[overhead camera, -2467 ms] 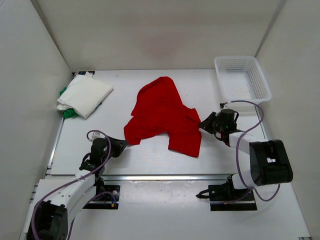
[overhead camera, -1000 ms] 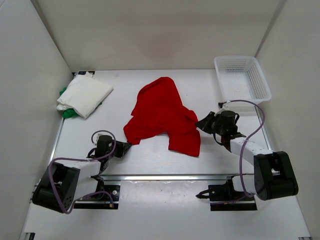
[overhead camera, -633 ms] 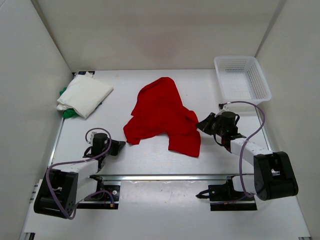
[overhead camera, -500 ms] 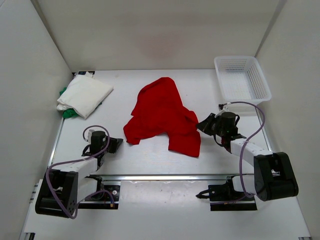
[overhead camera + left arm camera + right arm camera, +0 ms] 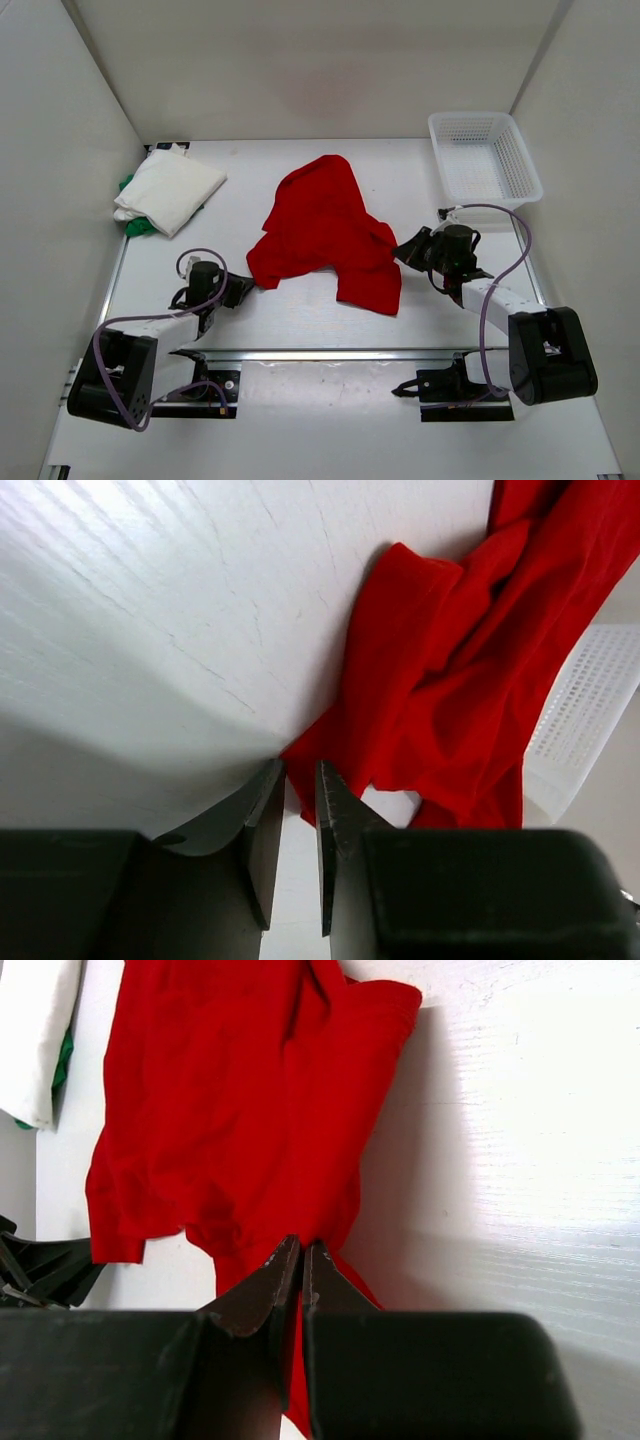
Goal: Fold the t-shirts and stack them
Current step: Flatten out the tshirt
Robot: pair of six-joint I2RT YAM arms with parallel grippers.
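Note:
The red t-shirt (image 5: pixel 325 235) lies crumpled and spread in the middle of the table. The white t-shirt (image 5: pixel 170 190) lies folded at the back left on top of the green t-shirt (image 5: pixel 135 225), of which only an edge shows. My left gripper (image 5: pixel 243 290) lies low at the red shirt's near-left corner. In the left wrist view its jaws (image 5: pixel 300 765) stand narrowly apart, with the corner of the red shirt (image 5: pixel 450 660) at their tips. My right gripper (image 5: pixel 405 250) is at the shirt's right edge. In the right wrist view it (image 5: pixel 302 1242) is pinched shut on the red cloth (image 5: pixel 230 1090).
A white mesh basket (image 5: pixel 485 155) stands at the back right, and its corner shows in the left wrist view (image 5: pixel 590 710). White walls close in the table on three sides. The white and green pile shows at the right wrist view's top left (image 5: pixel 35 1030).
My left gripper drew back to the left, away from the red shirt, then came back right to its near-left corner. My right gripper and the shirts have stayed put.

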